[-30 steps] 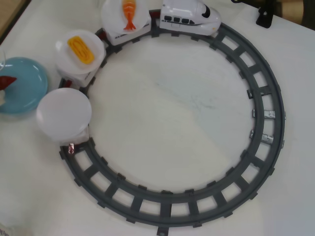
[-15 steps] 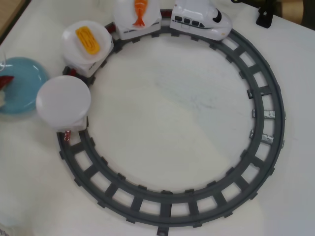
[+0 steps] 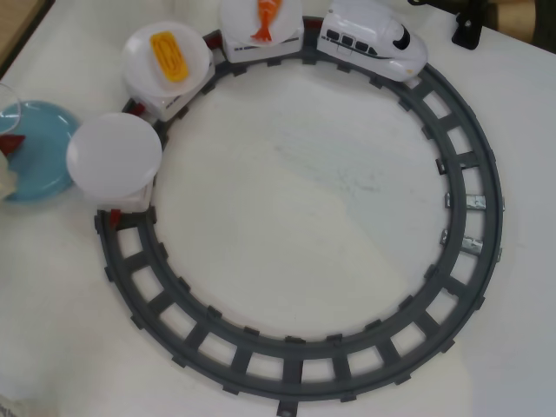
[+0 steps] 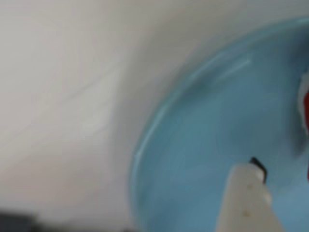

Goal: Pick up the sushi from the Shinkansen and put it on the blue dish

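The blue dish (image 3: 39,143) lies at the left edge of the overhead view and fills the right part of the blurred wrist view (image 4: 207,145). The dark-red sushi (image 3: 10,140) is over the dish's left part; in the wrist view it is a red sliver at the right edge (image 4: 305,104). My gripper (image 4: 277,145) hovers close over the dish. Only one whitish finger (image 4: 246,198) shows, bare and apart from the sushi. A pale bit of it shows at the overhead view's left edge (image 3: 7,178). The white Shinkansen (image 3: 373,39) stands on the track at the top right.
The grey circular track (image 3: 295,365) takes up most of the table. Three cars trail the train: one plate with an orange shrimp piece (image 3: 265,22), one with a yellow egg piece (image 3: 169,55), and a bare white plate (image 3: 114,156) right next to the blue dish.
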You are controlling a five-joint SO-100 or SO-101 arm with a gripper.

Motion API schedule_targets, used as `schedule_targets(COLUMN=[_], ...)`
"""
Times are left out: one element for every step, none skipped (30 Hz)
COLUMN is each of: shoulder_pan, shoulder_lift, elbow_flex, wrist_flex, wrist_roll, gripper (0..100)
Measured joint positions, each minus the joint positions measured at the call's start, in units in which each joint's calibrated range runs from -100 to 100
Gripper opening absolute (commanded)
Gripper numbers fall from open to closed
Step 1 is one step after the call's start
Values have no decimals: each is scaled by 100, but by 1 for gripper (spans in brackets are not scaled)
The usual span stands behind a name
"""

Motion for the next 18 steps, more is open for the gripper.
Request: schedule_targets(shoulder_pan=[0, 0, 0, 0, 0, 0, 0, 0, 0, 0, 0, 0, 0, 0, 0, -8, -16, -16], shoulder_lift=[-177, -371, -590, -810, -1038, -1282, -1552, -1856, -2168, -2488, -2843, -3205, -3568, -3948, -4327, -4690, -5078, -5449], elbow_flex=[-27, -27, -27, -27, -27, 9, 82, 220, 384, 558, 778, 1034, 1317, 1656, 2022, 2434, 2891, 3367], wrist_flex=[235, 487, 706, 908, 1076, 1185, 1252, 1277, 1286, 1269, 1185, 1067, 916, 731, 504, 261, 8, -286], wrist_roll=[0, 0, 0, 0, 0, 0, -5, -5, -21, -67, -124, -181, -243, -300, -357, -409, -450, -491], gripper=[16, 16, 16, 16, 16, 16, 16, 16, 16, 16, 16, 16, 16, 16, 16, 16, 16, 16])
